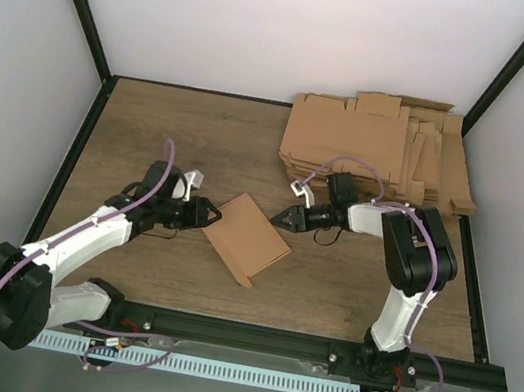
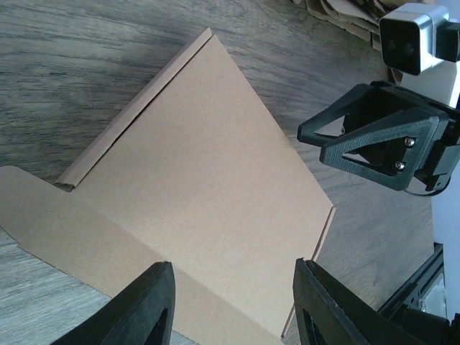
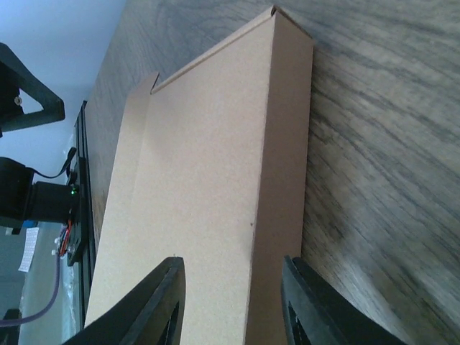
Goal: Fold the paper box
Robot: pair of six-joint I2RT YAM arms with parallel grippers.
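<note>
Shallow brown cardboard mailer box (image 1: 246, 239) lies diagonal on wood-grain table (image 1: 180, 141), centre. Left gripper (image 1: 210, 215) at its left corner, jaws half parted, no clamp. Right gripper (image 1: 280, 218) near middle of its upper-right edge, jaws parted, nothing pinched.

- Bright, even, diffuse light; only soft shadows fall on the bench (image 1: 203, 125).
- Both wrist views blur their own claw fingers (image 2: 151, 309) at the near edge.
</note>
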